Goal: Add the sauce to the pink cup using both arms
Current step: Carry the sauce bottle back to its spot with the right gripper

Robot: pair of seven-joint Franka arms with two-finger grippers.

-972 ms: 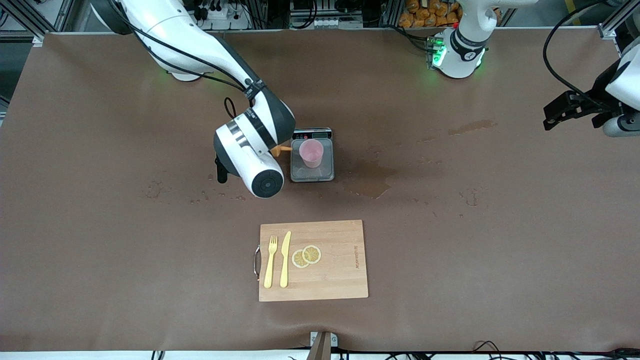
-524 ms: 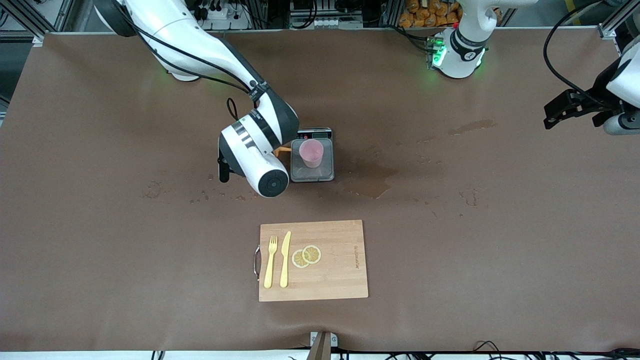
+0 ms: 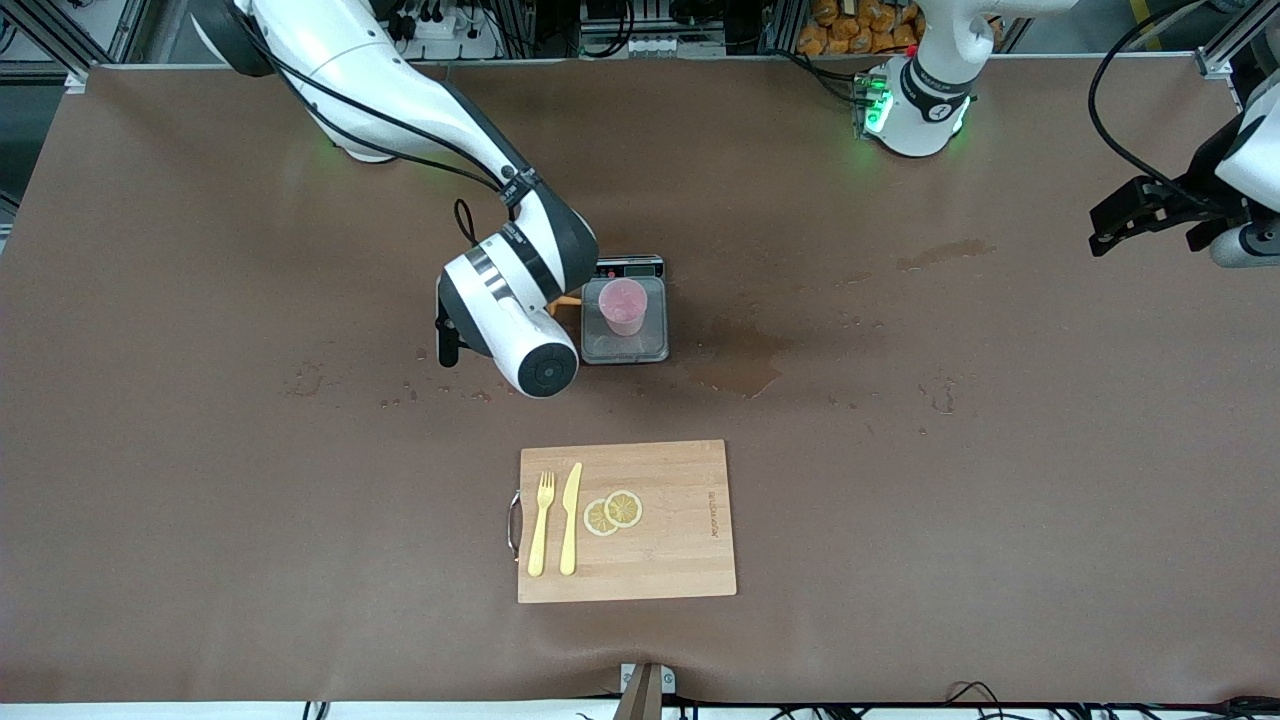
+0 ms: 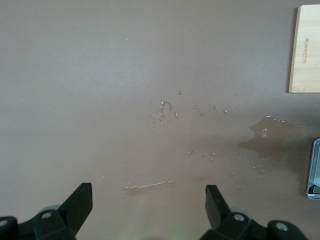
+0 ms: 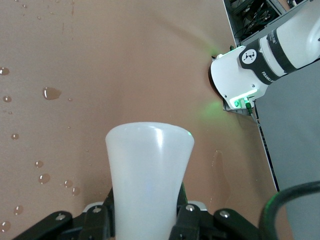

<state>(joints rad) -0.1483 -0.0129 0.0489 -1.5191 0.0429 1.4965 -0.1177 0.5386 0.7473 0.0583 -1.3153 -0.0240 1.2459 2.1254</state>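
Since a second ago, the right arm's wrist has shifted slightly toward the scale (image 3: 625, 322), so less of the sauce bottle's orange nozzle (image 3: 570, 298) shows past it; the left arm has barely moved.

We see the right gripper (image 5: 145, 220) beside the scale, toward the right arm's end of the table. Its fingers are closed on the sauce bottle (image 5: 148, 172), whose whitish body fills the middle of the right wrist view. In the front view the arm's wrist hides most of the bottle, and only the orange tip peeks out, pointing toward the pink cup (image 3: 623, 305) without reaching its rim.

The pink cup stands upright on the steel plate of the small digital scale, near the middle of the brown table (image 3: 200, 500).

The left gripper (image 4: 147, 202) waits in the air over the left arm's end of the table, well apart from the cup. Its fingers (image 4: 80, 202) are spread wide and hold nothing.

A wet patch (image 3: 745, 365) and scattered droplets mark the table beside the scale. Nearer the front camera lies a wooden cutting board (image 3: 680, 560), with a yellow fork (image 3: 541, 522), a yellow knife (image 3: 570, 518) and two lemon slices (image 3: 613, 512) on it.
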